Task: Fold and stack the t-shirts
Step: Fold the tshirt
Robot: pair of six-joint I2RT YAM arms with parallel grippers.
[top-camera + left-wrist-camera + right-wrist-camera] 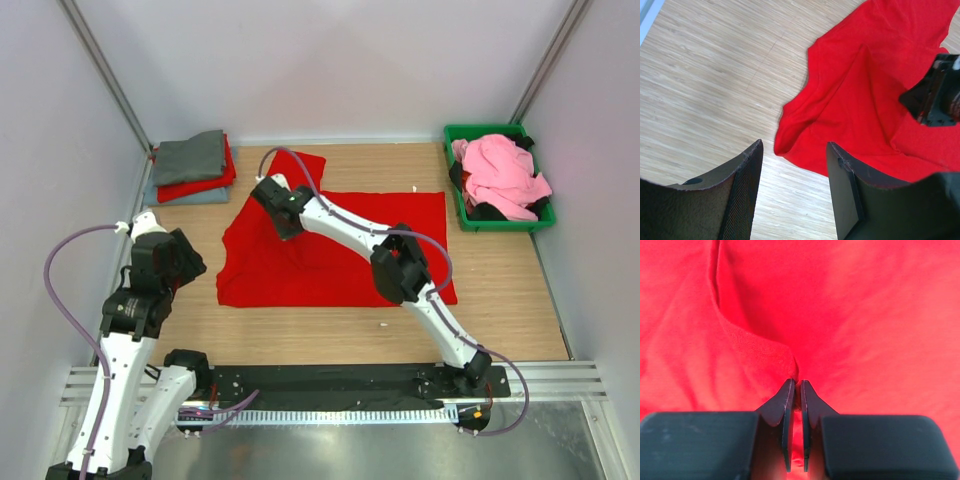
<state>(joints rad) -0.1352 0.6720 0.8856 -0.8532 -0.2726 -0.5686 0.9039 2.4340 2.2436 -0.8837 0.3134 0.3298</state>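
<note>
Red shirt (340,250) lies spread mostly flat mid-table (500,290), body running L to R, one sleeve sticking out toward the far side, near edge fairly straight, L edge rumpled. Far L corner: stack of 3 folded shirts, grey shirt (192,155) on top, folded red shirt (195,187) under it, blue-grey shirt (200,197) at bottom w/ its edge showing on the near side. Stack sits apart from red shirt. L gripper (795,147) hovers over bare wood at near L, just beside red shirt's L edge. Its fingers are apart w/ nothing btwn them, and a curled corner of cloth lies just beyond the tips. R arm reaches from near R diagonally across red shirt to its far-L part, by the sleeve. R gripper (796,382) is down on the cloth there, fingers almost together, pinched on a small raised ridge of red shirt, w/ folds running up to the tips. In L wrist view its black body shows at R, over the cloth. Far R: green bin (485,131) by the R wall, apart from red shirt, w/ pink shirt (500,170) heaped on top and spilling over the rim. Dark shirt (485,211) shows under it at near and L sides.
</note>
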